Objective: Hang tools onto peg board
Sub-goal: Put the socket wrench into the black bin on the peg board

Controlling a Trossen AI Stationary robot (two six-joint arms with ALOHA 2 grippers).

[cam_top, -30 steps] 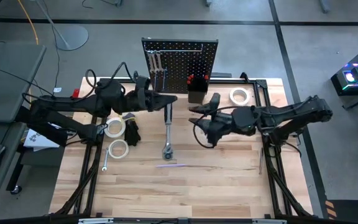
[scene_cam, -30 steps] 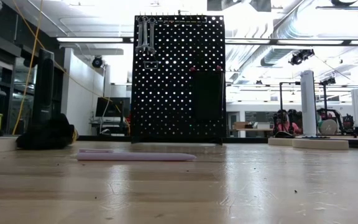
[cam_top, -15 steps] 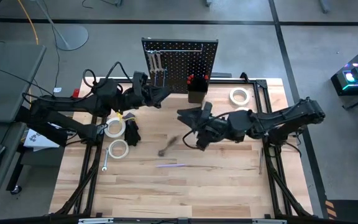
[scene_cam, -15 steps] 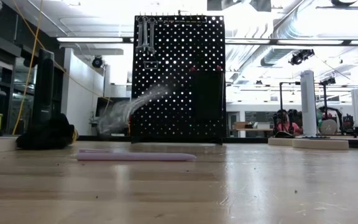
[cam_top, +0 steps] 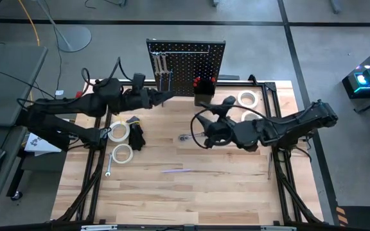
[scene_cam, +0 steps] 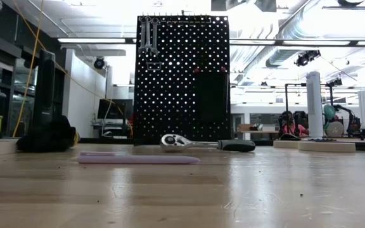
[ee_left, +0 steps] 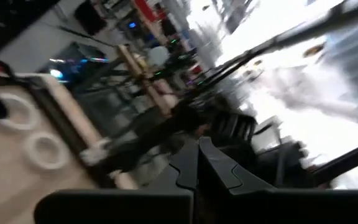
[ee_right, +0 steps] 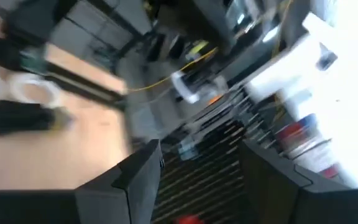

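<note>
The black peg board (cam_top: 188, 64) (scene_cam: 182, 79) stands upright at the table's far edge. Silver wrenches (cam_top: 162, 70) (scene_cam: 147, 35) hang from hooks at its upper left. A ratchet wrench (scene_cam: 208, 144) lies flat on the table in front of the board. Its silver head (cam_top: 184, 137) shows and its black handle is under my right arm. My left gripper (cam_top: 169, 96) (ee_left: 197, 168) hovers level and shut beside the board's lower left, holding nothing. My right gripper (cam_top: 201, 130) (ee_right: 201, 180) hovers open above the ratchet.
Two white tape rolls (cam_top: 119, 132) (cam_top: 122, 153), black gloves (cam_top: 135, 131) and a small wrench (cam_top: 108, 168) lie at the left. Two more rolls (cam_top: 248, 99) (cam_top: 249, 117) lie at the far right. A purple stick (cam_top: 177, 171) (scene_cam: 138, 159) lies mid-table. A black bin (cam_top: 204, 96) hangs on the board's right side.
The ratchet wrench, which hung from my left gripper a second ago, has dropped out of it and now lies flat on the table. My left gripper has drawn back slightly toward the table's left. My right gripper has rolled about its own axis and shifted a little toward the board.
</note>
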